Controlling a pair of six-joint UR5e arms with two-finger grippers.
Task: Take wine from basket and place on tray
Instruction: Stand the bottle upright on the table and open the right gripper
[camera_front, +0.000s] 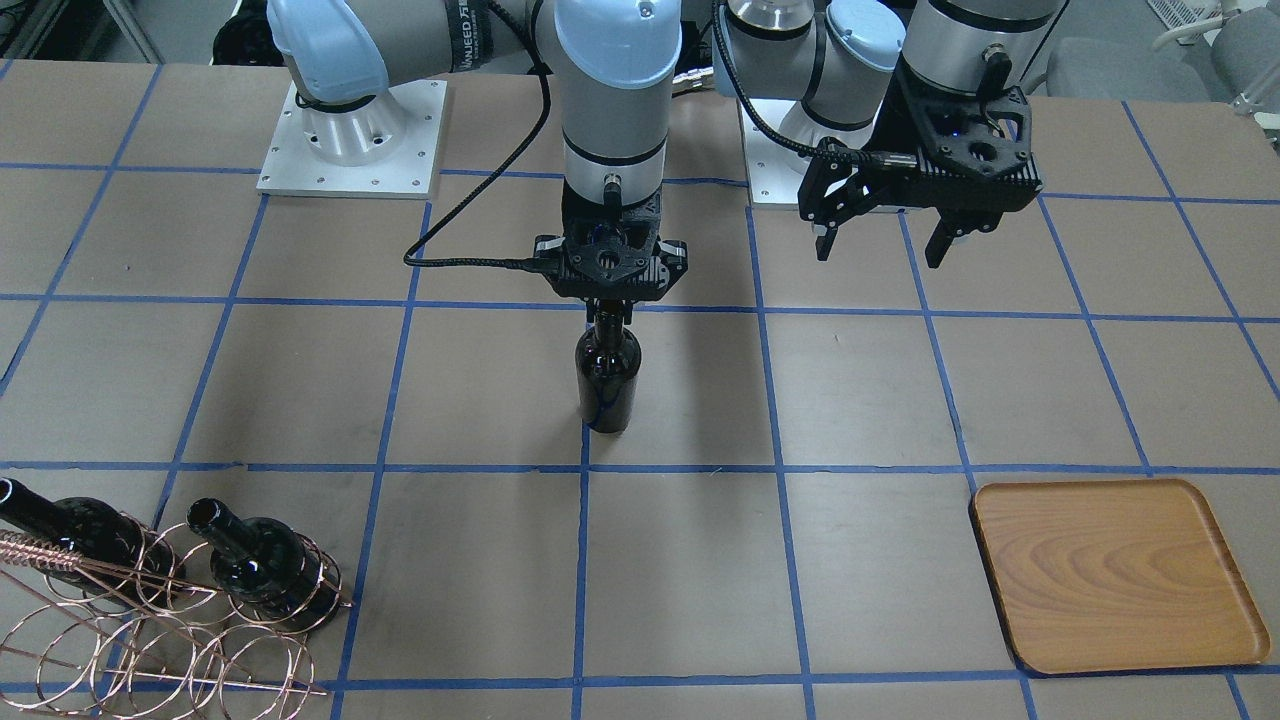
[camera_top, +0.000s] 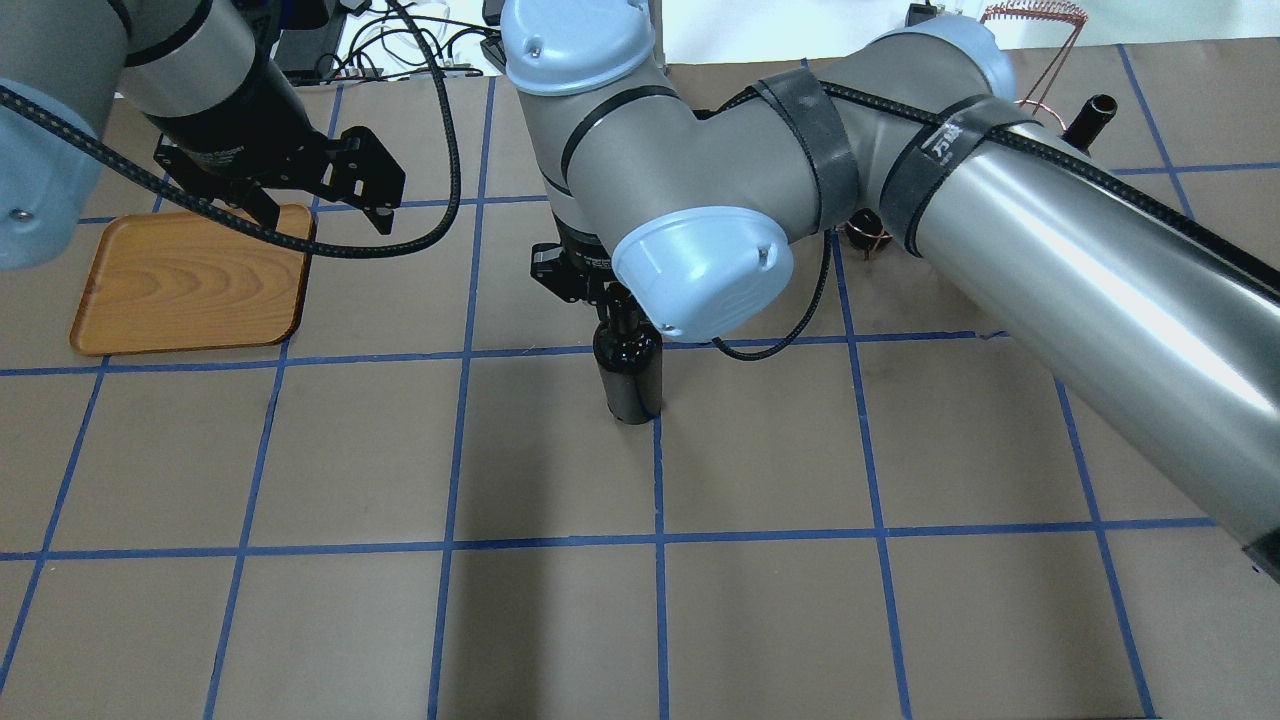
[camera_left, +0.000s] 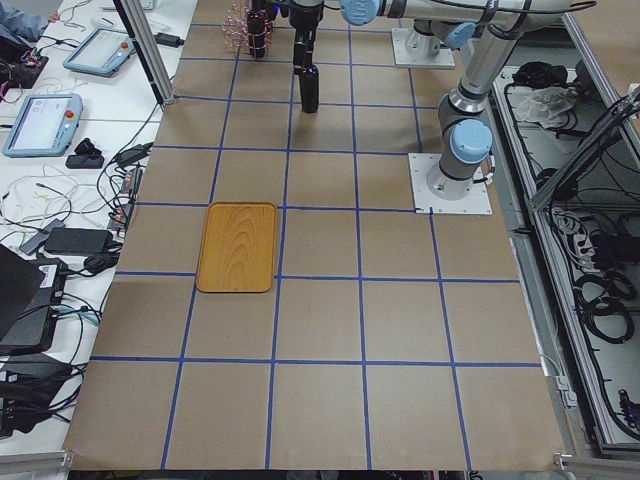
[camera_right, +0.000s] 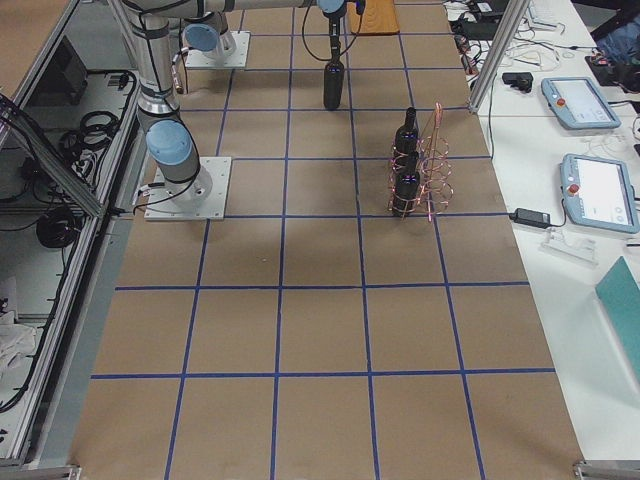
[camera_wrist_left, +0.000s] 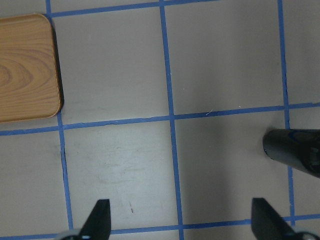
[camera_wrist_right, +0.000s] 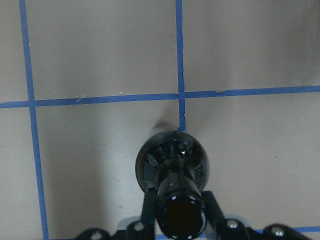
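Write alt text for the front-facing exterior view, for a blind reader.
The right claw grips the neck of an upright wine bottle at the middle of the table. The left claw hangs open above the table, with the empty wooden tray nearer the camera on that side. Two more bottles sit in the copper wire basket at the view's lower left.

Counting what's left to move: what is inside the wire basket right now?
Two wine bottles sit in the basket's rings, necks sticking out. The other rings in view look empty. The front view cuts off one end of it, but the right side view shows only those two.
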